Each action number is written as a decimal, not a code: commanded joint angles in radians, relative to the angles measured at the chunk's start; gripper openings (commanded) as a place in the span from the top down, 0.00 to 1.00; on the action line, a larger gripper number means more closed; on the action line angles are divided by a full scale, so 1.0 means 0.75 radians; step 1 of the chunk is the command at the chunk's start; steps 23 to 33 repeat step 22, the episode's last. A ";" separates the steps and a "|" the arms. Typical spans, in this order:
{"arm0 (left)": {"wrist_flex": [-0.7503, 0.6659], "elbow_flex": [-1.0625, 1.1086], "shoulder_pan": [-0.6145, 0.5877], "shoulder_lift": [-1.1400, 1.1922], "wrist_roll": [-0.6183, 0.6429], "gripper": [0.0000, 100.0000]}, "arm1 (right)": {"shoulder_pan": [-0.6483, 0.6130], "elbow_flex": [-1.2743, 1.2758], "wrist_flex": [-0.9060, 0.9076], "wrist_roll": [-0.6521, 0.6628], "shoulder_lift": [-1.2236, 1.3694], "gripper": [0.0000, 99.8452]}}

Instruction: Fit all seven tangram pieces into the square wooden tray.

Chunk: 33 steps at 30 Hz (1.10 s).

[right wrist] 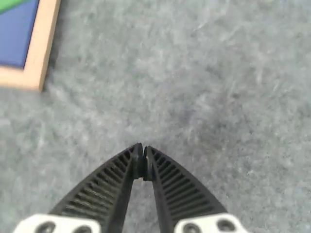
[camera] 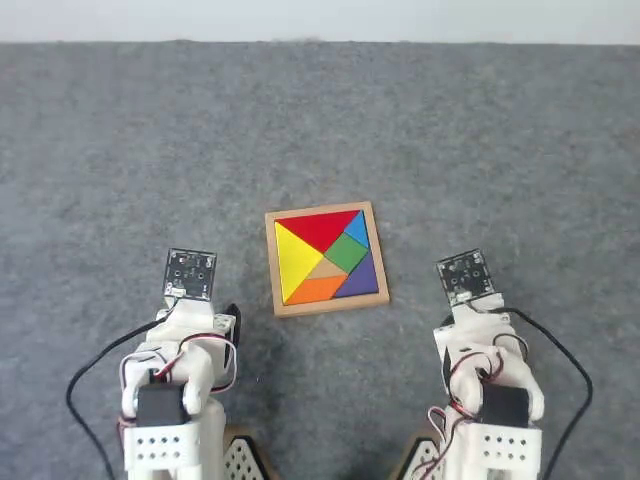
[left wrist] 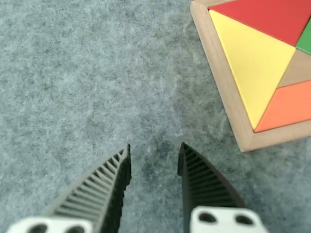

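The tray sits in the middle of the table, far from every edge, with all seven pieces fitted inside. It lies ahead, between both arms. The left gripper is parted and empty; the right gripper is closed on nothing. The task looks complete.

1 square wooden tray. 7 tangram pieces in it: 5 triangles, namely red triangle, yellow triangle, blue triangle, tan triangle and purple triangle; 1 green square; 1 orange parallelogram. 2 arms: left arm at the tray's 8 o'clock, right arm at 4 o'clock. 2 grippers: left gripper, right gripper.
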 commanded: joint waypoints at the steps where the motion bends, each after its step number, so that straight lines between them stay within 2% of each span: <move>1: 0.012 -0.011 0.004 -0.037 -0.008 0.85 | 0.013 0.016 0.032 0.055 -0.040 0.99; 33: 0.012 -0.011 0.004 -0.037 -0.008 0.85 | 0.013 0.014 0.058 0.059 -0.044 0.99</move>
